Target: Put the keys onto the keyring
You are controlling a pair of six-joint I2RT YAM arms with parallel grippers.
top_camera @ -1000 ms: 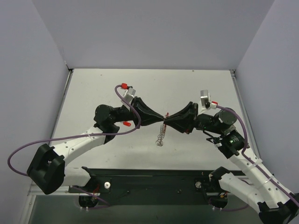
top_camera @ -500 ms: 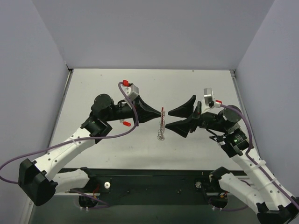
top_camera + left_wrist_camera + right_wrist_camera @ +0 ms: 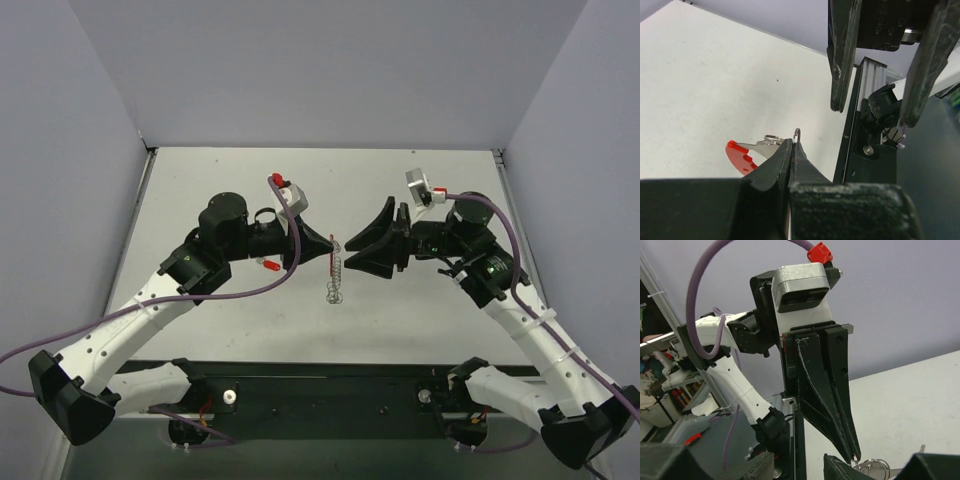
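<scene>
Left gripper (image 3: 332, 246) jaws pinch the thin silver keyring (image 3: 331, 254), lacy silver keys (image 3: 336, 284) dangling; right gripper (image 3: 346, 253) jaws gape wide (tapered black wedges).

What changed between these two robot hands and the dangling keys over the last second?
The right gripper, which had been closed at the keyring opposite the left one, let go, opened its jaws and drew back, then edged close again. The left gripper carried the bunch slightly leftward. Unchanged: the left gripper stays pinched shut on the keyring, with the keys hanging beneath it.
</scene>
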